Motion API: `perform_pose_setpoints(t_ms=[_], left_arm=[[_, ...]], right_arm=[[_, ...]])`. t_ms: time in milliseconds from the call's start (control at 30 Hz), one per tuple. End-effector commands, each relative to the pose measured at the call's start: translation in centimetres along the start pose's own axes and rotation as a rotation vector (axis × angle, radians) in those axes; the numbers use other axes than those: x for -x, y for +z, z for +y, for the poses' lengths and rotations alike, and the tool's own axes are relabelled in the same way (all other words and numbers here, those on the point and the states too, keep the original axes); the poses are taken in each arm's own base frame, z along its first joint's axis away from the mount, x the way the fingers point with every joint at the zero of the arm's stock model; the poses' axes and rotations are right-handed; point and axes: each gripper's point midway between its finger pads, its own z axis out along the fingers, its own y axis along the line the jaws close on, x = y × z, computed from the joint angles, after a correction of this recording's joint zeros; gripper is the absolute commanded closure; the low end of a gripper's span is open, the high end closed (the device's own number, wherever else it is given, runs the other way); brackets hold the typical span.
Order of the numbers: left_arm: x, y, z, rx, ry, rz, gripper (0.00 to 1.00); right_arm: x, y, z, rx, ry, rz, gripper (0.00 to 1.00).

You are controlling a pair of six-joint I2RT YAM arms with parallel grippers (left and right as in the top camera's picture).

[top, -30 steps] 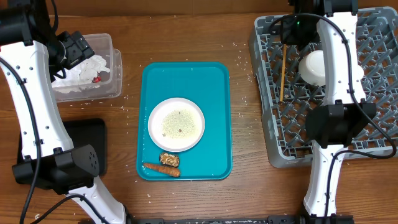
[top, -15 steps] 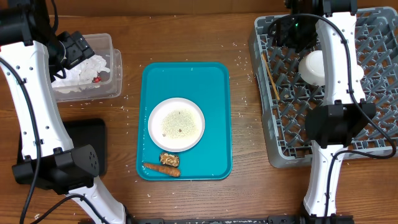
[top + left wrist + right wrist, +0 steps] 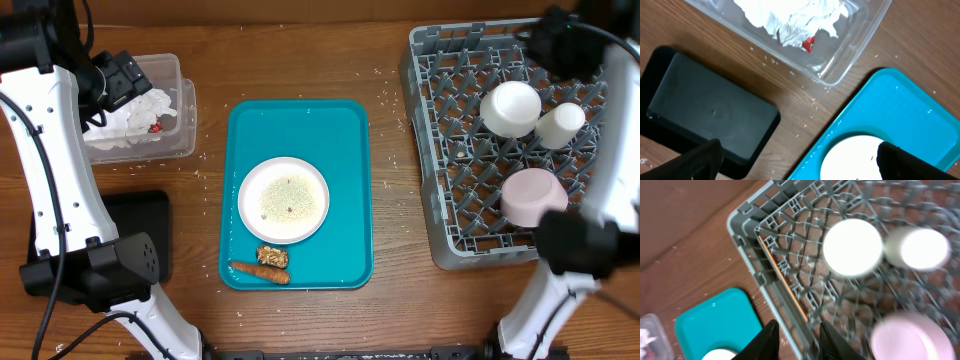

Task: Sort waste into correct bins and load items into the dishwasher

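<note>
The clear tub (image 3: 186, 120) at the back left holds crumpled tissue (image 3: 130, 115) and a red wrapper (image 3: 808, 44). The black tray (image 3: 150, 215) lies in front of it. The white plate (image 3: 284, 200), dotted with rice grains, sits on the teal tray with a carrot piece (image 3: 260, 271) and a brown chunk (image 3: 272, 256). The grey rack (image 3: 425, 160) holds a white bowl (image 3: 510, 108), a cup (image 3: 558, 124) and a pink bowl (image 3: 533, 197). My left gripper (image 3: 797, 165) is open and empty, high above the tub's edge. My right gripper (image 3: 800, 342) is mostly closed and empty above the rack.
The teal tray (image 3: 340, 130) lies mid-table. A thin orange stick (image 3: 782, 287) lies inside the rack along its left wall. Loose rice grains are scattered on the wood around the tub and between tray and rack. The left arm's base hides part of the black tray.
My right arm has swung away to the right and up, uncovering the bowls and cup. The orange stick it held upright has tipped over and dropped into the rack. The left arm has not moved.
</note>
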Motion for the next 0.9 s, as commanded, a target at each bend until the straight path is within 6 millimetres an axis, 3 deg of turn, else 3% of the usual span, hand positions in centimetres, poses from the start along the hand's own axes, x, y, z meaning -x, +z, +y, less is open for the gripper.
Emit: perform_pose_setpoints(t_ms=[0,167,433,667,867], left_arm=[[-0.4,-0.3,0.4,0.009,-0.02,0.012,0.0],[-0.5,-0.3,0.5,0.01,-0.021,0.014,0.0],[-0.4,-0.3,0.3,0.006,-0.02,0.013,0.0],[-0.6,-0.3,0.4,0.008,-0.02,0.018,0.0],[-0.1,-0.3,0.2,0.0,-0.021,0.0,0.0]], right_arm=[[-2.7,-2.2,-2.5,-0.074,0.082,0.012,0.71],[-7.4,-0.1,-6.5,-0.176,0.161,0.169,0.75],[-13.9,4.8,-12.1,-0.374,0.222,0.431,0.91],[-16.1,5.9,-16.3,-0.441,0.326,0.514,0.85],[-15.5,6.2,-18.4,-0.442,0.385,0.49,0.89]])
